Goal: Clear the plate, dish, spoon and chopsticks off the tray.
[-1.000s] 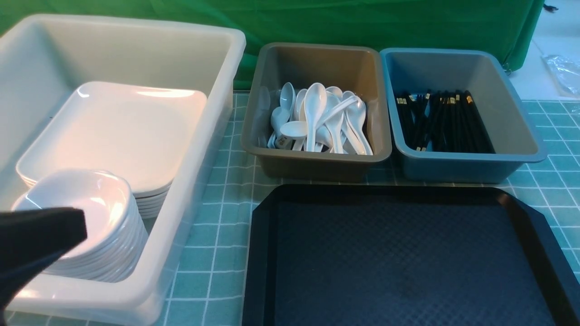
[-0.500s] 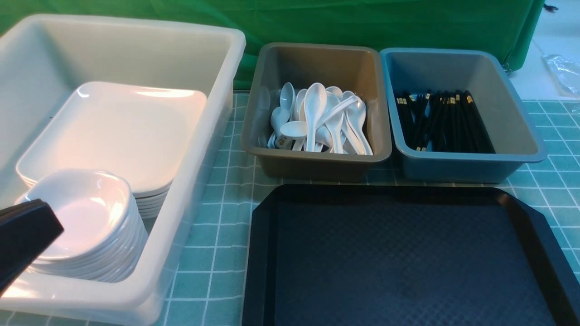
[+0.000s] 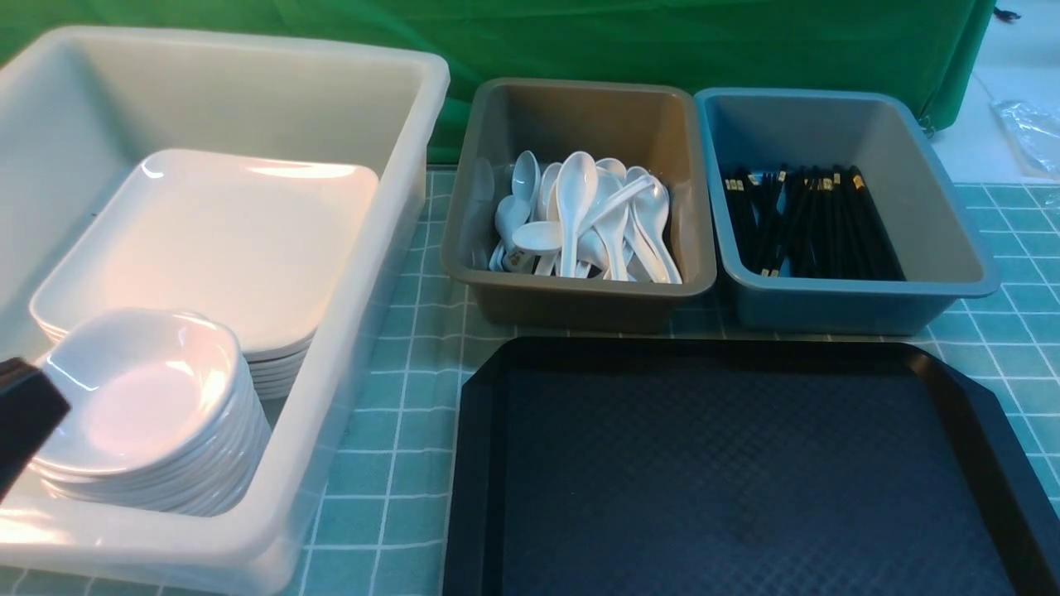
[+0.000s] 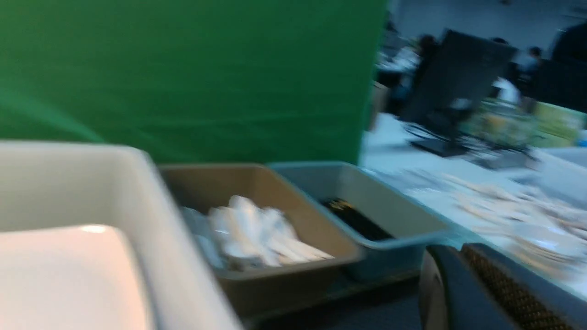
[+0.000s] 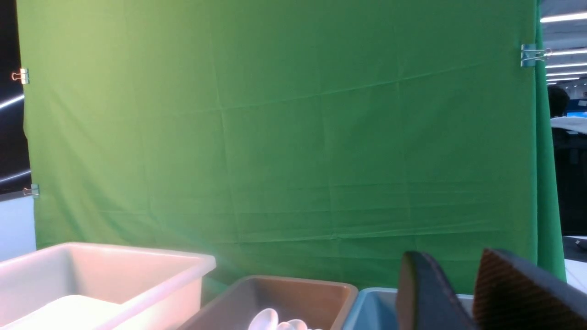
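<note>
The black tray (image 3: 745,480) lies at the front of the table with nothing on it. A large white plate (image 3: 224,240) tops a stack inside the white tub (image 3: 364,273), with a stack of small dishes (image 3: 149,397) in front of it. Several white spoons (image 3: 580,215) fill the brown tub (image 3: 580,108), and black chopsticks (image 3: 811,219) lie in the blue tub (image 3: 936,223). My left gripper (image 3: 25,418) shows at the far left edge, over the dish stack's left side, shut and holding nothing. My right gripper (image 5: 458,275) is open and empty, seen only in its wrist view, pointing at the backdrop.
A green backdrop (image 3: 662,41) hangs behind the tubs. The table wears a teal checked cloth (image 3: 397,397). The three tubs stand in a row behind the tray, the white one reaching furthest forward on the left.
My left gripper has drawn back to the left, from over the dish stack to the picture's edge. Nothing else has moved.
</note>
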You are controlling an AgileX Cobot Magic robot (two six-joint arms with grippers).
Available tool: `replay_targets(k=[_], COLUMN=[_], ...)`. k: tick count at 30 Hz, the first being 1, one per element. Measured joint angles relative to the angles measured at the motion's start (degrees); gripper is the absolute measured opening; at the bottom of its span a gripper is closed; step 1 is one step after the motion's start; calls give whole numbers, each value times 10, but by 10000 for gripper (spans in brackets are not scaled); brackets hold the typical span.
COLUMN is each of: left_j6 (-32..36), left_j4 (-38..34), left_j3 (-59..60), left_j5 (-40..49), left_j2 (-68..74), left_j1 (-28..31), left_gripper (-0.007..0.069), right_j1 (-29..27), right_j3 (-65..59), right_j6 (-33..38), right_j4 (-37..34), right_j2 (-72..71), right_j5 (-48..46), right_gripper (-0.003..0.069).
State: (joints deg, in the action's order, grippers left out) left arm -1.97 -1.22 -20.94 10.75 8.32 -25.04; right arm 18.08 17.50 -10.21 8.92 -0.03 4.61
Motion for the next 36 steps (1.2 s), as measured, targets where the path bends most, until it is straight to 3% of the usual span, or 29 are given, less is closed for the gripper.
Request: replay_targets(k=[5,10,36], left_j6=[38,41,50], left_j4=[-19,-21,-21], left_j3=[138,206,213], left_j5=[-43,-41,-14], left_j2=[-74,-82,-82], left_j1=[165,235,247], left_gripper=[12,12,13], right_j1=[0,0,0], right_j3=[0,0,0], right_j6=[0,0,0], right_j4=[0,0,0], right_j2=[0,0,0], right_j5=[0,0,0], right_gripper=[230,234,241])
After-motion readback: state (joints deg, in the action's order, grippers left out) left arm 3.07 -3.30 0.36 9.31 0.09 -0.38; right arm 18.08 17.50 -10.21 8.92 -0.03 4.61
